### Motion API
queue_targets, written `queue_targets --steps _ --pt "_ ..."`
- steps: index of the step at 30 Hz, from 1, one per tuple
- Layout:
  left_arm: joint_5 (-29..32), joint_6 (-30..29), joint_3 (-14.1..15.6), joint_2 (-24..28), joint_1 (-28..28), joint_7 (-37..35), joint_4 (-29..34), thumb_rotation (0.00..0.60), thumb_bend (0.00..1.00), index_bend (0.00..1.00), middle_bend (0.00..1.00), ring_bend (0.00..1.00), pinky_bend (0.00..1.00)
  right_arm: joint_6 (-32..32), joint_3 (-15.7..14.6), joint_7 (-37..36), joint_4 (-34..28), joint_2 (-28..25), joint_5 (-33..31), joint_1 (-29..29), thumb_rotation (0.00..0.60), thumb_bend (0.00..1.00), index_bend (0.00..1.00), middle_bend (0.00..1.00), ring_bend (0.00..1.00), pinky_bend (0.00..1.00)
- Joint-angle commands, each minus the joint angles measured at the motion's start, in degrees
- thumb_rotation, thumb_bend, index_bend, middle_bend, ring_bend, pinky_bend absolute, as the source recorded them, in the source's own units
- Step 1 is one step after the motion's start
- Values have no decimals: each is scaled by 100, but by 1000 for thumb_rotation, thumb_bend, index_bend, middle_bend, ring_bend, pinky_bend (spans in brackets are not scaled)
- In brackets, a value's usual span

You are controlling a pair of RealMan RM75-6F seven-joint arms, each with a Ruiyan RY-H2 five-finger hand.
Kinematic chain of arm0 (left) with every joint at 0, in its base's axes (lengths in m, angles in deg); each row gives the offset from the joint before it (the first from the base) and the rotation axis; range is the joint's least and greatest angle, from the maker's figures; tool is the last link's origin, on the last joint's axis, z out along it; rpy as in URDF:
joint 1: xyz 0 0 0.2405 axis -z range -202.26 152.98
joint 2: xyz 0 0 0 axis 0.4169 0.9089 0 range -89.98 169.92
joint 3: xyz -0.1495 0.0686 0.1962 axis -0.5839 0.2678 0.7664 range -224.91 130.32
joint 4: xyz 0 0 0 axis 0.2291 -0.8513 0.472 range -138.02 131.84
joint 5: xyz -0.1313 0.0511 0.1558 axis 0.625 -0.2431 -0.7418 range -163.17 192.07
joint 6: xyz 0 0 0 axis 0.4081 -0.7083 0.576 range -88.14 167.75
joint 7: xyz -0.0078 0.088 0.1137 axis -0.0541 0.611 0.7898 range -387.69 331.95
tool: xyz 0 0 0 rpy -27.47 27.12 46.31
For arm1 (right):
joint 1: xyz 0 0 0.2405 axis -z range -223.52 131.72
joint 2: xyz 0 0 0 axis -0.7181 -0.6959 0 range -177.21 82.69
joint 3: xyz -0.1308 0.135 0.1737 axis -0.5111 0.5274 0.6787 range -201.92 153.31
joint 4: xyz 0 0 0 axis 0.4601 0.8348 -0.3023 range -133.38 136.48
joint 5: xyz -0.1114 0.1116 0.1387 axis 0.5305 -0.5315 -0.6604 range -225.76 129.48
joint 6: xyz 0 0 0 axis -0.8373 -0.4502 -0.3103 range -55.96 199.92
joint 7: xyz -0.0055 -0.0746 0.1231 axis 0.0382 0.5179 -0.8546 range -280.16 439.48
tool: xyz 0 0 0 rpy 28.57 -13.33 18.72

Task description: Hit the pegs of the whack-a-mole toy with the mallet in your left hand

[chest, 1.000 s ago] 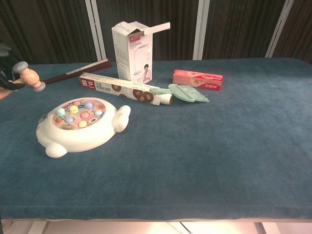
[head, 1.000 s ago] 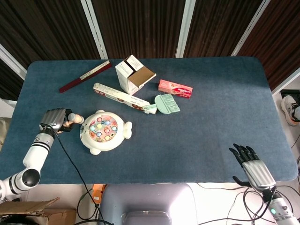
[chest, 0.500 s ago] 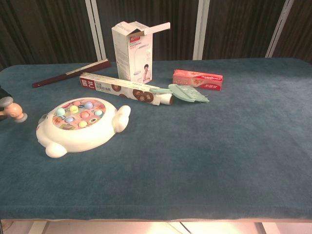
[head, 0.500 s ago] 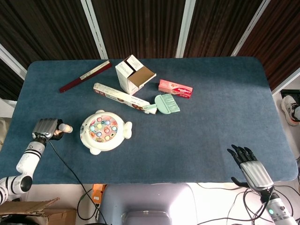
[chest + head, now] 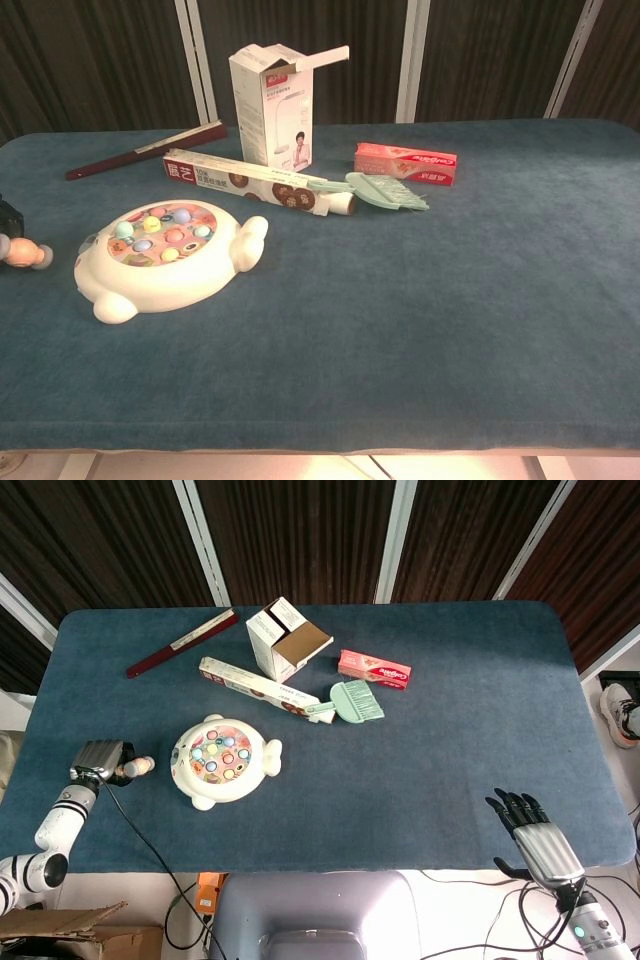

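While its fingers stay curled around the mallet (image 5: 137, 767), the robot's left hand (image 5: 100, 760) sits low at the left edge of the blue table (image 5: 450, 710), just left of the whack-a-mole toy (image 5: 222, 760) and not touching it. From the chest view only the mallet's head shows, near the table surface beside the toy's white body, whose coloured pegs (image 5: 160, 233) face up. At the near right corner the right hand (image 5: 535, 837) holds nothing, its dark fingers (image 5: 512, 808) spread apart and pointing toward the table. Behind the toy lie a long printed box (image 5: 257, 687) and a mint-green brush (image 5: 352, 701), with an open carton (image 5: 284, 640), a pink toothpaste box (image 5: 374, 668) and a dark red folded fan (image 5: 181, 643) further back.
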Motion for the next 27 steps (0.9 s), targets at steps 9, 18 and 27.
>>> queue_targets --steps 9,18,27 --pt "-240 110 -77 -70 -22 -287 -132 600 269 454 413 318 519 -9 1 -6 4 1 0 4 600 180 0 0 0 0" --pt "-84 510 -358 101 3 -882 0 600 275 454 413 318 519 -24 3 -14 -1 -9 -1 10 600 180 0 0 0 0" --pt "-180 641 -332 131 8 -1015 -75 600 281 454 413 318 518 -31 6 -16 2 -7 -2 14 600 180 0 0 0 0"
